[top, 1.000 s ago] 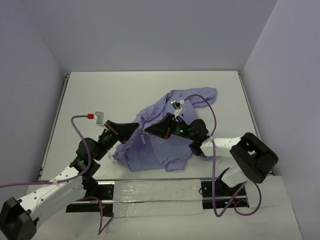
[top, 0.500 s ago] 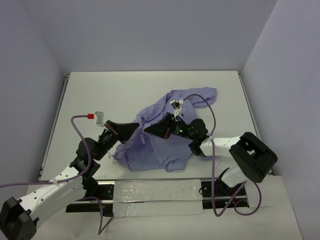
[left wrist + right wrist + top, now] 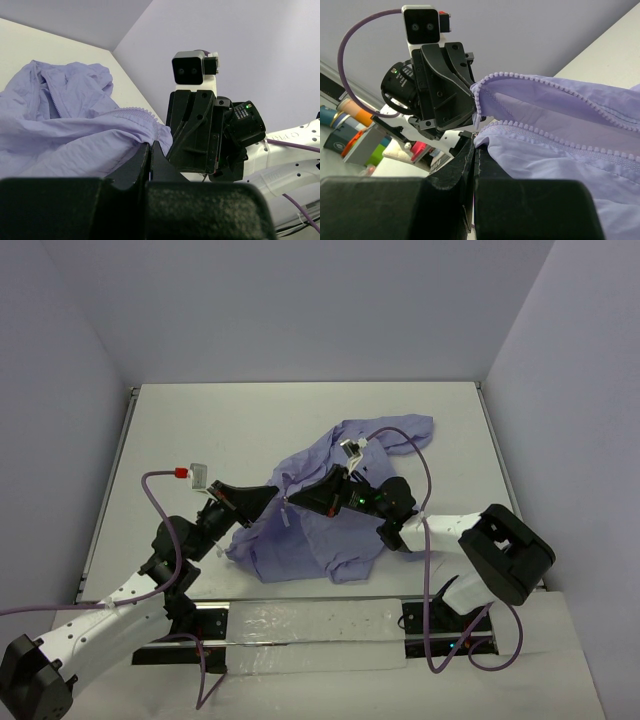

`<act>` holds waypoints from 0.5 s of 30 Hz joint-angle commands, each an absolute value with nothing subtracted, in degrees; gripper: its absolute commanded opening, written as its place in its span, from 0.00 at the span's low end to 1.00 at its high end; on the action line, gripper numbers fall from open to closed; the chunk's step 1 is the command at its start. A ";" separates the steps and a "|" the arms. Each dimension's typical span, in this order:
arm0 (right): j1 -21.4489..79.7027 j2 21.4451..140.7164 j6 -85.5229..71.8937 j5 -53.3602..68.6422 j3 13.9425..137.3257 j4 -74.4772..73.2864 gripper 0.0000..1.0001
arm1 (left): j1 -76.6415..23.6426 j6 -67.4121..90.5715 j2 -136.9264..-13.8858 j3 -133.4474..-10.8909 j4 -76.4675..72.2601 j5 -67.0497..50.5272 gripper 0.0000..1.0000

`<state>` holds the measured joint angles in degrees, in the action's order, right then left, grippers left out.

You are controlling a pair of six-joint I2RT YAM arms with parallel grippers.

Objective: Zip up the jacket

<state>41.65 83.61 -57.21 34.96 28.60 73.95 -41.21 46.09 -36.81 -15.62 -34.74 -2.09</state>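
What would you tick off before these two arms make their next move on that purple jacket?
1. Grip of left pincer on jacket: ok, it is shut on a fold of fabric.
2. Grip of right pincer: ok, it is shut on the fabric just below the zipper teeth.
3. Two tooth rows joined: not ok, they run apart.
4. A pincer holding the zipper slider: cannot tell, no slider shows in any view.
5. Garment spread flat on the table: not ok, it lies bunched.
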 commanded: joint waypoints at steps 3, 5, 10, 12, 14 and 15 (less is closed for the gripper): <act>41.66 82.75 -57.02 34.63 30.67 82.68 0.00 | -41.57 46.05 -36.23 -17.34 -37.00 -2.81 0.00; 41.55 82.44 -56.93 34.63 30.67 82.71 0.00 | -41.66 46.08 -36.24 -17.31 -37.00 -2.79 0.00; 41.57 82.35 -56.87 34.63 30.41 82.71 0.00 | -41.66 45.97 -36.30 -17.40 -37.00 -2.55 0.00; 41.49 82.27 -56.95 34.64 30.33 82.71 0.00 | -41.66 45.97 -36.22 -17.40 -36.91 -2.54 0.00; 41.48 82.17 -56.87 34.58 30.19 82.71 0.00 | -41.66 45.97 -36.21 -17.36 -36.91 -2.55 0.00; 41.48 82.04 -56.84 34.57 30.15 82.71 0.00 | -41.66 45.99 -36.21 -17.29 -36.91 -2.55 0.00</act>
